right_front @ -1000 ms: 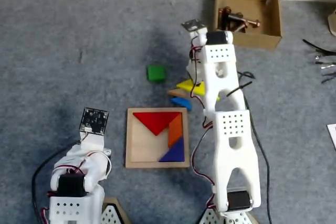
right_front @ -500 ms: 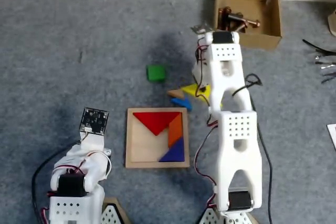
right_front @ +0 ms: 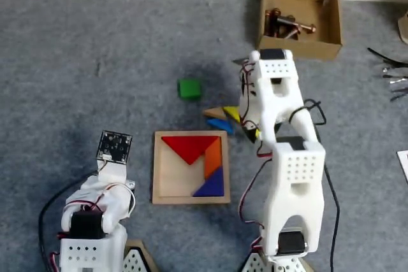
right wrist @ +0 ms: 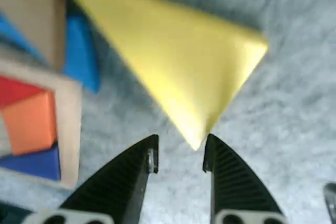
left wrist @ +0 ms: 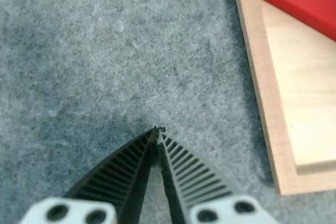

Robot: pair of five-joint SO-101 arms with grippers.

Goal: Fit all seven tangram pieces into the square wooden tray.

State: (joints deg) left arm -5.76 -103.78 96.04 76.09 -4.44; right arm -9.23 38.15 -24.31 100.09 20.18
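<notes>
The square wooden tray (right_front: pixel 164 189) holds a red triangle (right_front: pixel 188 148), an orange piece (right_front: pixel 213 157) and a dark blue triangle (right_front: pixel 211 186). Loose beyond it lie a green square (right_front: pixel 189 88), a tan piece (right_front: pixel 213 112), a yellow triangle (right_front: pixel 232 113) and a light blue piece (right_front: pixel 220 125). My right gripper (right wrist: pixel 179 153) is open, and a corner of the yellow triangle (right wrist: pixel 173 72) points into the gap between its fingers. My left gripper (left wrist: pixel 156 134) is shut and empty over the carpet beside the tray's edge (left wrist: pixel 262 93).
A cardboard box (right_front: pixel 331 27) with metal parts stands at the back right. Cables (right_front: pixel 389 68) lie at the right edge. The right arm (right_front: pixel 274 87) hangs over the loose pieces. Grey carpet stretches open to the left of the green square.
The right arm has drawn back toward the near side over the yellow triangle, now covering most of it. The left arm has not moved.
</notes>
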